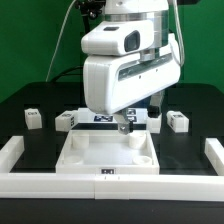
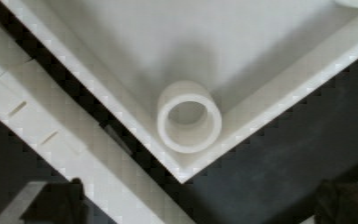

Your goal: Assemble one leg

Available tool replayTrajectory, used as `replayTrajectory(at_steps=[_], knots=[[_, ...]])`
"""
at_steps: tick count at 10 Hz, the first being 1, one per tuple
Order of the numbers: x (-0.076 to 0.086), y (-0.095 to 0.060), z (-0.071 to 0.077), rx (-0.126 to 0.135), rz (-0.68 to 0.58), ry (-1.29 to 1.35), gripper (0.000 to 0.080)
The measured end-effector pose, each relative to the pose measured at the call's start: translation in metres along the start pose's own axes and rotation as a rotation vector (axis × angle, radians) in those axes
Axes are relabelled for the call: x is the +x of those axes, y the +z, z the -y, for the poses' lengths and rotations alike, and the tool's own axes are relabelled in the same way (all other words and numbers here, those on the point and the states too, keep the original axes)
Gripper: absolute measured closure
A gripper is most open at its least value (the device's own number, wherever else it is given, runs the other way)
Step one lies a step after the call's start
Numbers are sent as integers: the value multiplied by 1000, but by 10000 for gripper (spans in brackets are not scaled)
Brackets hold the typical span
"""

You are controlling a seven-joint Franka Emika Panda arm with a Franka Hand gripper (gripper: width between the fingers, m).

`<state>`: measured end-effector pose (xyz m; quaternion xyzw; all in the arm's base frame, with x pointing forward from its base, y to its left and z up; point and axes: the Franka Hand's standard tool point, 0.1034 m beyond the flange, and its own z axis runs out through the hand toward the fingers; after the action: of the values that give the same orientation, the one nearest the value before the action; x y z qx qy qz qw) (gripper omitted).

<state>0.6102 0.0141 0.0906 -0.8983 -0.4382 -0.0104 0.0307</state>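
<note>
Front rail, then panel w/ loose legs behind.

A white leg stands end-on in the corner of a large flat white panel, its round top showing an oval hollow. With the leg as the dial's centre, the panel spreads from ten through twelve to two o'clock. Its raised rims meet in a point at six, just past the leg. Dark table fills the four o'clock side. A long white rail with small notches runs slantwise from ten to seven o'clock, beside the panel's rim. The claw shows only as two dark, blurred fingers at seven and five o'clock, spread wide and clear of the leg.
</note>
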Motion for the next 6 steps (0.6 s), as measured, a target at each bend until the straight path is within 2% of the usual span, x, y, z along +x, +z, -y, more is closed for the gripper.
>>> replayTrajectory(at_steps=[6], knots=[[0, 0, 0, 0, 1, -1, 150]])
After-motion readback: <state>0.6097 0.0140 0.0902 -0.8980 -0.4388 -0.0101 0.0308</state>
